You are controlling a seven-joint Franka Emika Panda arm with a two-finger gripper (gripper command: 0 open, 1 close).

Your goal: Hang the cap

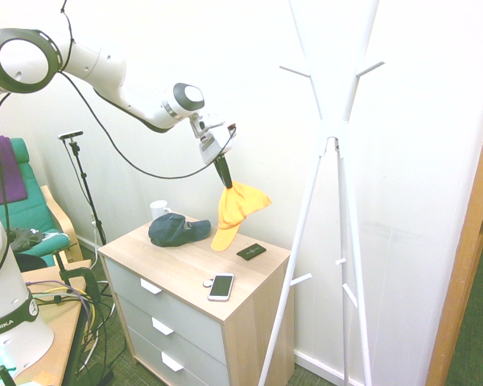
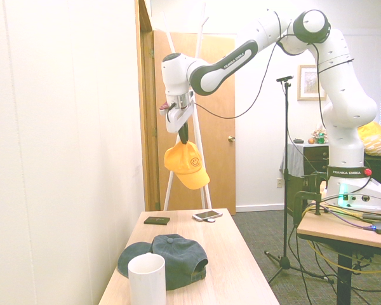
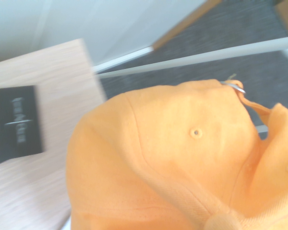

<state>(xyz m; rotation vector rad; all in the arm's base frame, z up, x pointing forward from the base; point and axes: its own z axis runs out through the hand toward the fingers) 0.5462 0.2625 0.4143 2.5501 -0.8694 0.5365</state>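
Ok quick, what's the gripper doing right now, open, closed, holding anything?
Gripper: closed on the orange cap, which hangs from it in the air above the dresser.

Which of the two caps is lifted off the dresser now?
The orange-yellow cap: it hangs in the air from the shut tool, while the dark navy cap lies on the dresser top.

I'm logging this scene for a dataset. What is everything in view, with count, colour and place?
cap: 1, orange-yellow, hanging from the gripper above the dresser
dark cap: 1, navy, on the dresser top
mug: 1, white, beside the dark cap
phone: 1, white, near the dresser's front edge
flat card: 1, black, on the dresser top
dresser: 1, wood with grey drawers
coat stand: 1, white, beside the dresser
armchair: 1, green
gripper: 1, shut on the cap
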